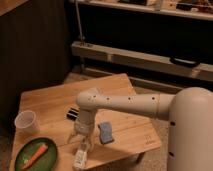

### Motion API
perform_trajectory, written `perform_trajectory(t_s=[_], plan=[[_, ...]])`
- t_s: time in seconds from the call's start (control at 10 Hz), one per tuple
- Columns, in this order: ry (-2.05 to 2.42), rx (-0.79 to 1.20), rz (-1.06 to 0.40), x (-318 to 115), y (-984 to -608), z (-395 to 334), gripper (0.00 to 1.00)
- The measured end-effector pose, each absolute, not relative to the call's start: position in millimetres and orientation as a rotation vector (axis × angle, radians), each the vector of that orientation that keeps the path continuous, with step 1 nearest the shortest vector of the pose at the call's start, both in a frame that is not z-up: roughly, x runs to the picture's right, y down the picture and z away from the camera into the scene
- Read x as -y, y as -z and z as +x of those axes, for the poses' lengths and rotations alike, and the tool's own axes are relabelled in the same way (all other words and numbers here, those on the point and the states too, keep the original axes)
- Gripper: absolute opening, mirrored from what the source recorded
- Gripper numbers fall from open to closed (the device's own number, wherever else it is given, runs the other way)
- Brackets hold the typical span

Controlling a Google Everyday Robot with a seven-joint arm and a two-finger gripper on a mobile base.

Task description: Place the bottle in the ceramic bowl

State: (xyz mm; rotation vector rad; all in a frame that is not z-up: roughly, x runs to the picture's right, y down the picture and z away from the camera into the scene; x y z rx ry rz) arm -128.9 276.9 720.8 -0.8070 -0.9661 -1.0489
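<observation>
A low table [50, 100] of pale wood planks stands on a speckled floor [72, 77] in a dim room. Dark panelling [35, 45] fills the left background, and long pale horizontal rails [140, 57] cross behind the table, with a thin metal pole [78, 22] rising from them. The robot's white rounded body [192, 130] fills the right edge. Its single white arm [130, 104] reaches left across the table and bends downward at the wrist. The gripper [82, 141] hangs near the front edge with its two fingers spread apart, holding nothing. It is poised over the far end of the bottle [80, 158], though contact cannot be made out. That one slim white bottle lies flat at the table's front edge, well outside the ceramic bowl [22, 150]. The one dark green bowl sits at the front left corner with one orange carrot-like piece [35, 155] inside. There is also one translucent white cup [26, 121] behind the bowl, one blue-grey block [105, 132] just right of the gripper, and one black bar [73, 114] behind the wrist.
</observation>
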Motion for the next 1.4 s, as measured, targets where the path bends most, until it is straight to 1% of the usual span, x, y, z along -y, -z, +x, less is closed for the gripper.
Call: perform_trajectory(t_s=[0.3,0.4,0.7,0.9,1.0,1.1,1.2,1.4], plan=[[1.042,0.975,-0.833,-293.1,-731.5,-128.7,0.71],[1.035,0.974,-0.846,-296.9,-734.4,-129.9,0.68],[1.018,0.982,-0.897,-300.5,-739.7,-130.6,0.39],[1.007,0.998,-0.952,-302.4,-744.0,-132.9,0.17],[0.964,1.011,-0.977,-299.2,-747.5,-131.2,0.08],[0.875,1.015,-1.014,-292.3,-752.8,-126.9,0.02],[0.783,1.008,-1.043,-283.8,-759.5,-119.5,0.00],[0.800,1.004,-1.047,-286.9,-757.1,-119.7,0.00]])
